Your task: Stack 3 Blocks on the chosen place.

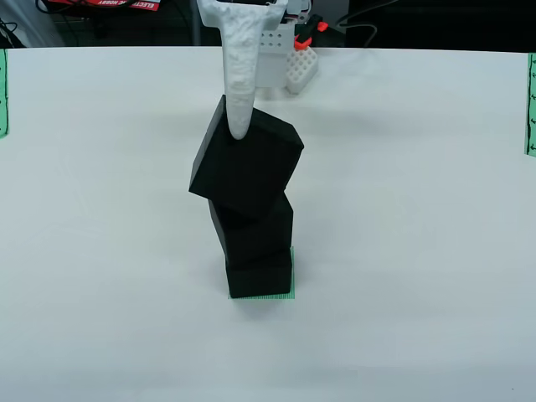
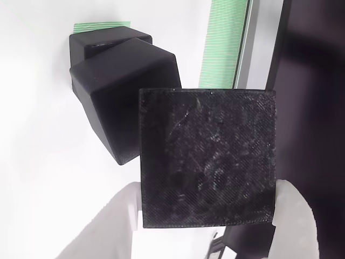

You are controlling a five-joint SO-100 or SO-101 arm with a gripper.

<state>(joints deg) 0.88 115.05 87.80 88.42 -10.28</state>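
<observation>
Three black blocks look like a leaning stack in the front view. The bottom block [image 1: 260, 276] sits on the chosen place [image 1: 290, 293], a green striped square peeking out at its base. The middle block [image 1: 251, 226] is twisted on it. The top block [image 1: 247, 167] is tilted and held above the middle one. My gripper [image 1: 239, 126] comes down from above. In the view that rides on the gripper, white fingers [image 2: 124, 216] flank the textured top block [image 2: 207, 156] on both sides, shut on it. The lower blocks [image 2: 124, 86] and the chosen place [image 2: 102, 25] show beyond.
Narrow green strips mark the table's left edge [image 1: 2, 92] and right edge [image 1: 531, 105]; one strip [image 2: 223, 43] runs beside the table edge in the gripper view. A white rack with an orange part [image 1: 297, 63] stands at the back behind the arm.
</observation>
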